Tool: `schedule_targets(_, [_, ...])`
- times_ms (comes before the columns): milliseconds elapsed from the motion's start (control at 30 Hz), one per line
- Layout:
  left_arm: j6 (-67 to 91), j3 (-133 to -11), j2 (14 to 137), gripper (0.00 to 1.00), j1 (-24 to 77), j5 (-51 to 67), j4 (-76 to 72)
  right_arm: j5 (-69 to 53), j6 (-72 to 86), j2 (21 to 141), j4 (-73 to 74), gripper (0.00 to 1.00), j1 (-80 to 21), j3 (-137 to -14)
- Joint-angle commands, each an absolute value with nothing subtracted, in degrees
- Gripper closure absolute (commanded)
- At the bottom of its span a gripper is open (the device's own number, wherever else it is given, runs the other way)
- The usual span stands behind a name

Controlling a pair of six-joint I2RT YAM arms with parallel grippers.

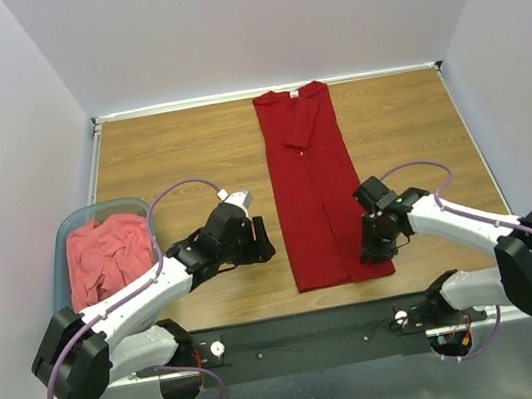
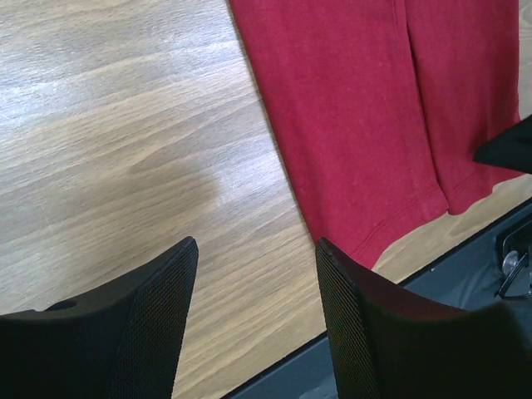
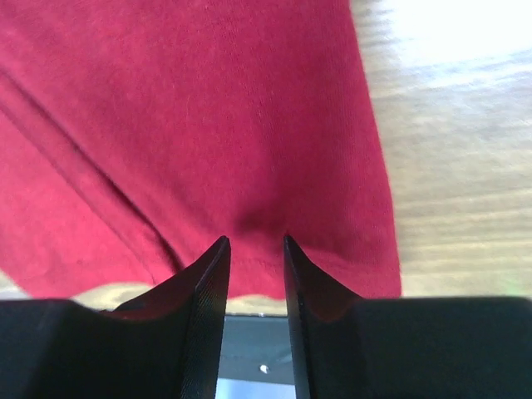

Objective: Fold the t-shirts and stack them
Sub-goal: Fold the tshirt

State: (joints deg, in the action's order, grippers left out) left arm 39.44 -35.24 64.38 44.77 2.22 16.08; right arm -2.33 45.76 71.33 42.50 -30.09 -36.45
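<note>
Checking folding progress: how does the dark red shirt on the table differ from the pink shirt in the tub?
Colour: the dark red shirt is deep crimson, the pink shirt a lighter coral. Shape: the red one lies flat, folded into a long strip; the pink one is a crumpled heap. Place: the red one rests on the table, the pink one in the tub. Both are soft cloth.

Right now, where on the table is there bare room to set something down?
Bare wood on the table's far left, bordered by the tub, the back edge and the crimson t-shirt; more at far right, between that shirt and the table's right edge. Crowded in front: left gripper beside the hem, right gripper on it.
</note>
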Motion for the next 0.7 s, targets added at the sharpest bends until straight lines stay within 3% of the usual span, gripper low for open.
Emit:
schedule_targets(0, [40.1,-36.2,62.4,0.34,45.4,0.6,17.8,-1.4,49.0,74.5,38.2,0.64,-32.8,-35.2])
schedule_targets(433, [41.4,-35.9,58.7,0.33,45.8,-2.9,22.2,-4.4,56.9,85.0,34.7,0.65,-52.0,-43.1])
schedule_targets(667, [41.0,-35.6,57.9,0.31,45.7,-4.8,26.0,3.4,61.1,78.1,41.6,0.61,-54.6,-43.0])
